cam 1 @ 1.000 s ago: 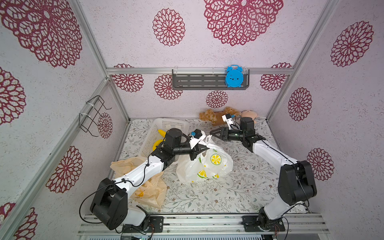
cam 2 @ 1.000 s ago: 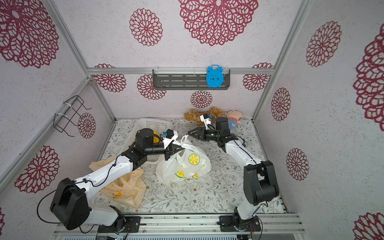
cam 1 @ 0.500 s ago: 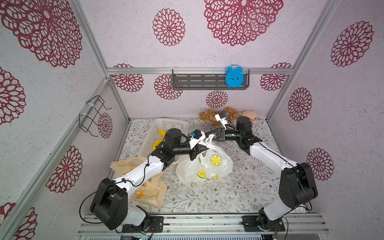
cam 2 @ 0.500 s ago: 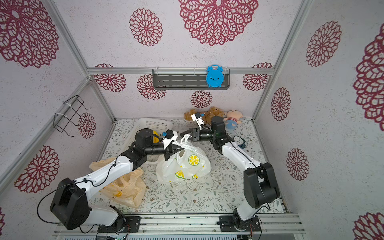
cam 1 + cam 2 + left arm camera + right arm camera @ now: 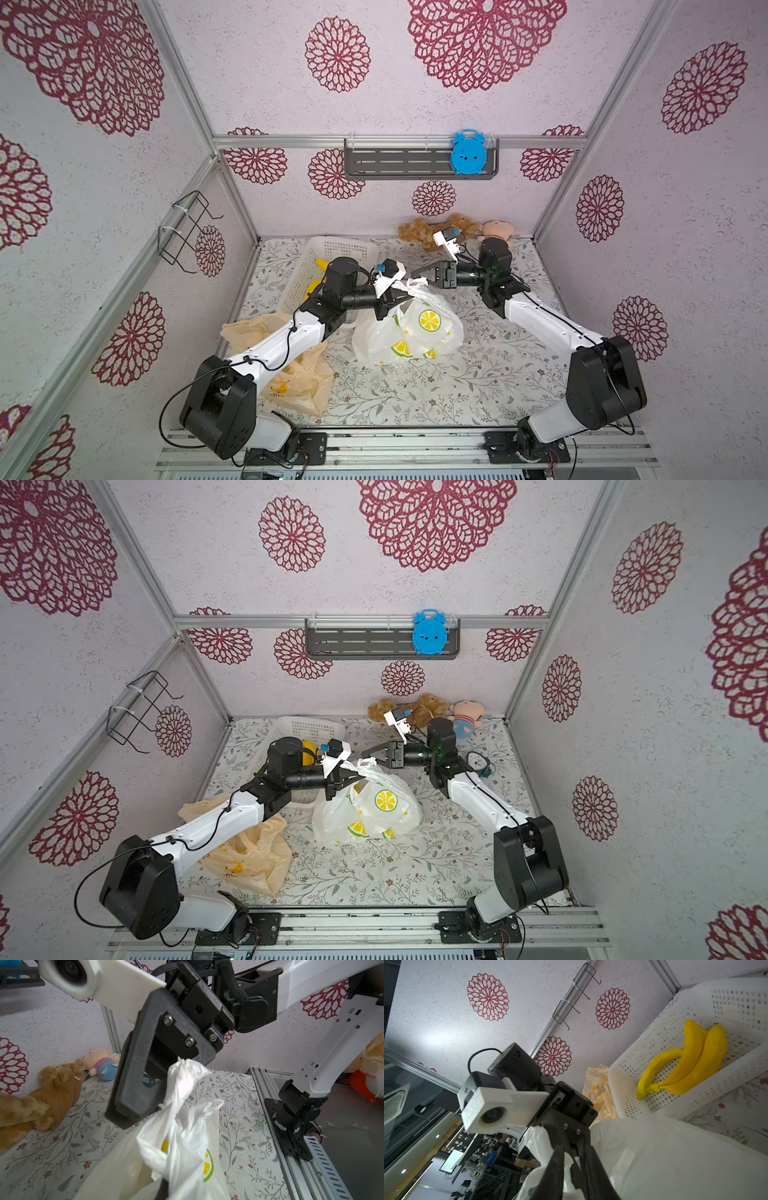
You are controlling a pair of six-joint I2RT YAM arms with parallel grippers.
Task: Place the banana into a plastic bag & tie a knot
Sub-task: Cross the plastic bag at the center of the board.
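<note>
A: What was seen of the setting?

B: An enclosure papered with red rosettes was seen, and a bench (image 5: pixel 415 395) covered in a leaf-printed cloth.

A: And where was the task's thing found?

B: The plastic bag (image 5: pixel 436 336), white, thin and printed with lemon slices, was set at the middle of the bench, bulging low and gathered into crumpled handles (image 5: pixel 182 1076) on top. A bunch of bananas (image 5: pixel 685 1059) was seen in the white basket (image 5: pixel 345 249) beside it, on the left arm's side. Whether a banana lay inside the bag could not be made out through the plastic.

A: How were the grippers found?

B: The left gripper (image 5: pixel 399 299) was clamped on a gathered handle. The right gripper (image 5: pixel 415 274) was held at the tip of another handle, its jaws drawn narrow. Whether plastic was pinched between them could not be told.

A: Which step was judged to be in hand?

B: The knot: the filling was taken as done, and the second handle was being secured. Next, one handle would have to be crossed over and threaded under the other, with tension kept so that the slippery film would not be lost.

A: What lay further out?

B: A beige bag (image 5: pixel 307 382) under the left arm, plush toys (image 5: pixel 424 232) along the back wall, and a blue clock (image 5: pixel 468 151) on a shelf (image 5: pixel 395 164).
</note>
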